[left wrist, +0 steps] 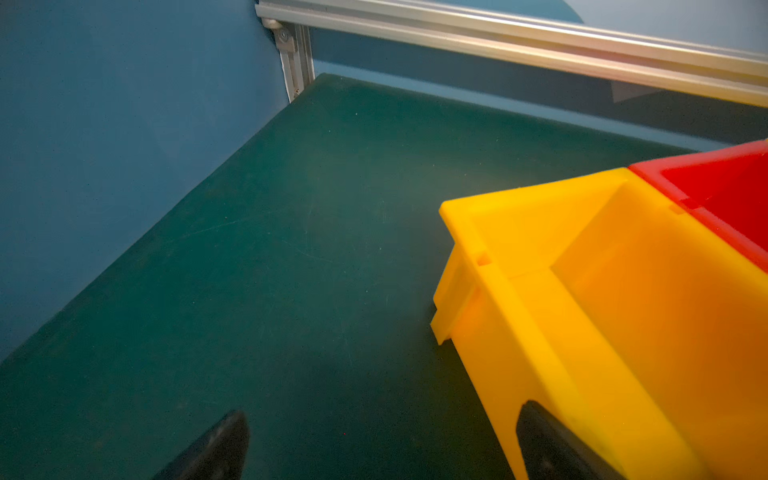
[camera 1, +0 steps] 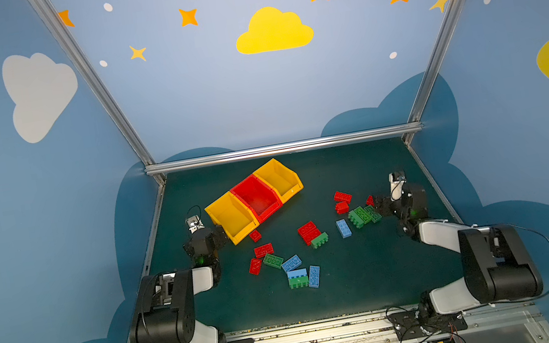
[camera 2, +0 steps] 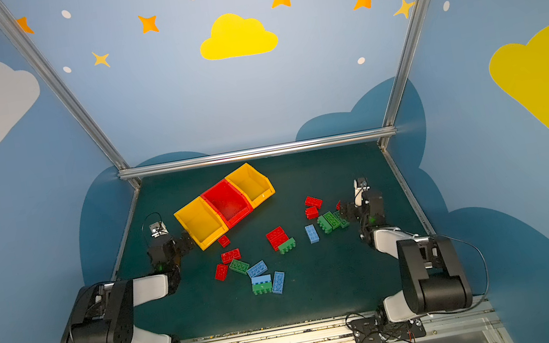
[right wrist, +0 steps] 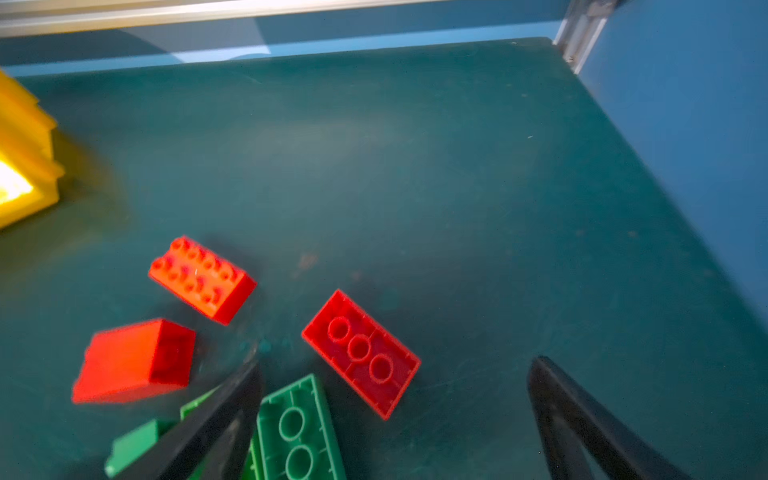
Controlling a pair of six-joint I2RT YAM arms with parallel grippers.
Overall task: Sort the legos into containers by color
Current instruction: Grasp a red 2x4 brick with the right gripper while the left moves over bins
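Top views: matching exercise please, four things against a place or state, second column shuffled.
Things:
1. middle bin
2. left gripper
3. right gripper
4. lone blue brick

Place or state:
A. jaws open, by the green bricks
B. flat on the mat, touching nothing
C. red, no bricks inside
D. jaws open, at a yellow bin's near corner

Pairs: 1-C, 2-D, 3-A, 4-B
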